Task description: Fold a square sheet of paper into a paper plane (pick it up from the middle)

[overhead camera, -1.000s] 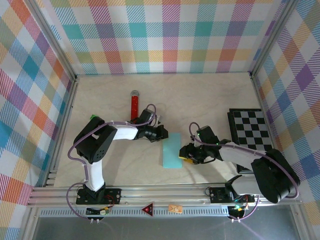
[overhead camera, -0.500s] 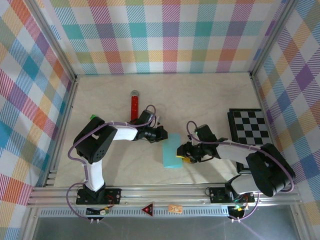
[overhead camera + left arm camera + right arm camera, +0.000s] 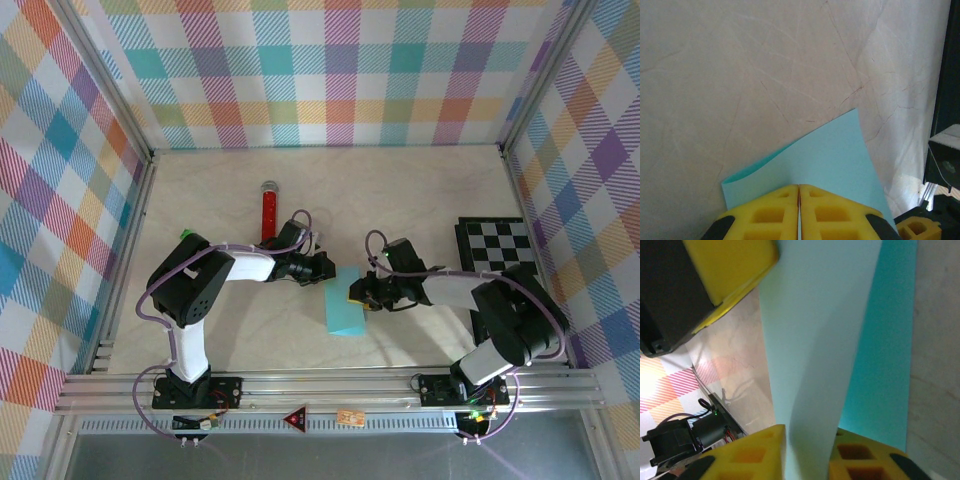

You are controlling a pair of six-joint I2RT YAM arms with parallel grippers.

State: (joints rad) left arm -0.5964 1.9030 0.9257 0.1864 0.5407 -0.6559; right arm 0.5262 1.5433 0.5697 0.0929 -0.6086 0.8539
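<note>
Two tools meet at one sheet of paper (image 3: pixel 345 312) near the middle of the table (image 3: pixel 420 190). Seen from above, the light cyan sheet lies as a narrow upright rectangle, its long sides running near to far, a little closer to the near edge than to the far wall.

The left tool (image 3: pixel 325 268) reaches in from the left to the sheet's far left corner. Its wrist camera shows the two yellow fingers (image 3: pixel 765 217) pressed together, with a thin line of cyan in the seam between them, so they pinch the paper. Beyond the fingertips the sheet rises off the table in a gentle curl, one pointed corner lifted and a darker underside showing along its left edge.

The right tool (image 3: pixel 358 293) comes in from the right and sits at the sheet's right edge, just beside the left tool. In its wrist view a pale lifted layer of the paper runs between its two yellow fingers (image 3: pixel 747 452), which stand a little apart, with a deeper cyan layer lying flat on the table to the right. Whether they press on that layer, I cannot tell.

A red glittery tube (image 3: pixel 268 212) lies on the table to the far left of the tools, apart from the paper. A black-and-white checkered board (image 3: pixel 500 255) rests at the table's right side, well apart from the sheet.
</note>
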